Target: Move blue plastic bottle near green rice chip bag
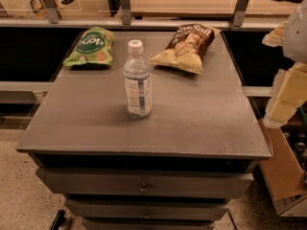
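Observation:
The blue plastic bottle stands upright near the middle of the grey cabinet top; it is clear, with a white cap and a white-and-blue label. The green rice chip bag lies flat at the far left corner of the top, about a bottle's height from the bottle. My gripper shows as pale cream parts at the right edge of the view, beyond the cabinet's right side and well apart from the bottle. It holds nothing that I can see.
A larger brown-and-yellow chip bag lies at the far right of the top. A rail with metal posts runs behind the cabinet. Drawers face front. A cardboard box sits on the floor at right.

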Controlling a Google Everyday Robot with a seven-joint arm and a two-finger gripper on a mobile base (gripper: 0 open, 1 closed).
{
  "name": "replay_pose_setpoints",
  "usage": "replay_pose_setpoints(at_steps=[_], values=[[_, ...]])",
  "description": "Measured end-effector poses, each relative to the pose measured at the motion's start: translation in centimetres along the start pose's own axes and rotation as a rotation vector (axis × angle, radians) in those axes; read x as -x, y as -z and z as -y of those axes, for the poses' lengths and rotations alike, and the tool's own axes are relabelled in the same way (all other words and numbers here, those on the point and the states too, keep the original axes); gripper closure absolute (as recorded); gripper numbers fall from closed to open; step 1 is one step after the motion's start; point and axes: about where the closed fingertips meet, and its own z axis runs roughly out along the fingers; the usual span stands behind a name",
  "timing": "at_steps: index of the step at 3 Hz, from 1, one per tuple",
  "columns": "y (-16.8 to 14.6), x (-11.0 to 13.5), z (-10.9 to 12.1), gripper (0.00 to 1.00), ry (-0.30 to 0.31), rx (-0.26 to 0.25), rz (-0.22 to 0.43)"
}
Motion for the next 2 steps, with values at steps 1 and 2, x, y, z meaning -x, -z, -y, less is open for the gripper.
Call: replay_pose_setpoints(at_steps=[1, 2], values=[[0.0, 0.0, 0.0, 0.0, 0.0, 0.0, 0.0], [0.06, 0.38, 0.5, 0.0, -0.047, -0.006, 0.057]])
